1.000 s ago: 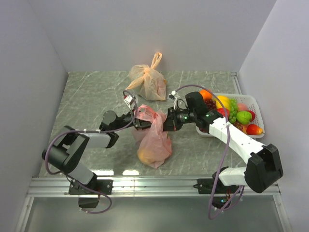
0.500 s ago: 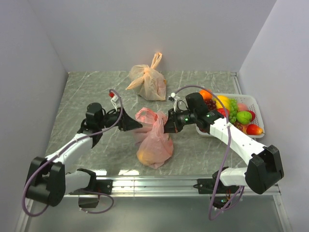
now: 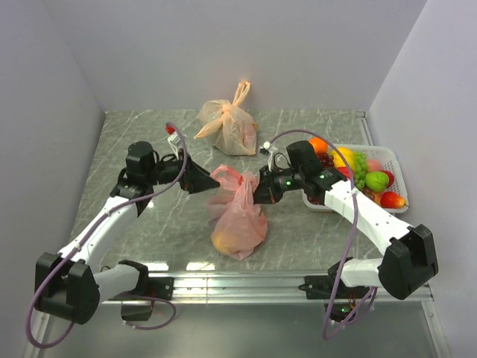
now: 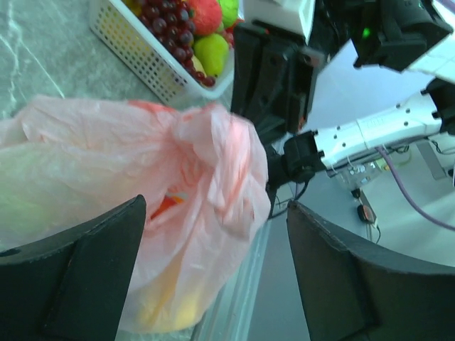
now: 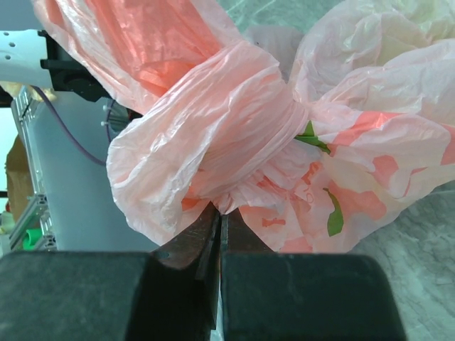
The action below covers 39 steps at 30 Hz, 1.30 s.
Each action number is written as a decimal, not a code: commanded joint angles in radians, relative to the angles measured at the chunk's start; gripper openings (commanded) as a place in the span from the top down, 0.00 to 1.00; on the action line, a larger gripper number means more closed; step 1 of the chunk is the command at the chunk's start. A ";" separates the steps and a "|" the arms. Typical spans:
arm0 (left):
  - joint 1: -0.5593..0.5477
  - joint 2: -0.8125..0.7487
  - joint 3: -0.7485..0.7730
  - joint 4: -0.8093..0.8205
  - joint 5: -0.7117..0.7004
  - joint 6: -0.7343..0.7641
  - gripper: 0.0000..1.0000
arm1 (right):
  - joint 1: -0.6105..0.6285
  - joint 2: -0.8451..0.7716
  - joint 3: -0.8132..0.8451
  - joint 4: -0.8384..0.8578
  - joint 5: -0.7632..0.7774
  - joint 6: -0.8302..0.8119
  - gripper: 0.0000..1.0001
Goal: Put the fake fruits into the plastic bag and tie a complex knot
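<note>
Tool, right: the right gripper (image 5: 219, 213) has its fingers pressed together, pinching a fold of film just under the knot (image 5: 238, 138), at lower centre of its wrist view.
Tool, left: the left gripper (image 4: 213, 241) is spread wide and grips nothing; whether it touches the film cannot be told.
Work piece: the plastic bag (image 3: 238, 220) rests on the table (image 3: 134, 142) at centre frame, between both grippers.
Contents: a yellow-orange fruit (image 3: 226, 240) shows through the bag's lower end.
Stock: other fake fruits (image 3: 358, 173) lie in the white basket (image 3: 399, 179) at right.
Bystander: the pale orange bag (image 3: 229, 127) sits at upper centre, well apart.
Step, judged: pulling the knot tight.
Good practice: the left gripper takes one free handle lobe close to the wrap and draws it low, level and slowly leftward against a firm right pinch, since thin film slips or tears.
</note>
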 commanded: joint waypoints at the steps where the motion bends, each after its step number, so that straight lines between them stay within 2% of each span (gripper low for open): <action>1: -0.025 0.040 0.086 0.008 -0.071 -0.005 0.16 | 0.009 -0.018 0.057 -0.011 -0.005 -0.033 1.00; 4: -0.057 0.072 0.115 0.001 -0.109 0.007 0.28 | 0.010 -0.015 0.062 -0.018 -0.008 -0.038 1.00; 5: -0.065 0.084 0.123 -0.026 -0.112 0.020 0.46 | 0.010 -0.015 0.063 -0.018 -0.008 -0.041 1.00; 7: -0.073 0.110 0.131 -0.072 -0.129 0.053 0.66 | 0.012 -0.020 0.069 -0.029 -0.003 -0.047 1.00; 8: -0.060 0.115 0.129 -0.110 -0.121 0.075 0.84 | 0.009 -0.023 0.072 -0.031 -0.003 -0.050 1.00; 10: -0.051 0.123 0.123 -0.193 -0.127 0.169 0.99 | -0.002 -0.038 0.074 -0.038 0.004 -0.058 1.00; 16: -0.004 0.091 0.039 -0.422 -0.189 0.429 1.00 | -0.059 -0.081 0.092 -0.055 -0.008 -0.070 1.00; 19: 0.012 0.087 0.023 -0.479 -0.252 0.510 1.00 | -0.089 -0.106 0.088 -0.054 -0.031 -0.064 1.00; 27: 0.064 0.115 0.062 -0.558 -0.328 0.624 1.00 | -0.207 -0.158 0.034 -0.047 -0.068 -0.033 1.00; 35: 0.209 0.109 0.106 -0.667 -0.356 0.790 1.00 | -0.324 -0.159 -0.062 -0.113 0.003 -0.070 1.00; 39: 0.227 0.091 0.114 -0.695 -0.352 0.862 1.00 | -0.346 -0.164 -0.111 -0.176 0.044 -0.127 1.00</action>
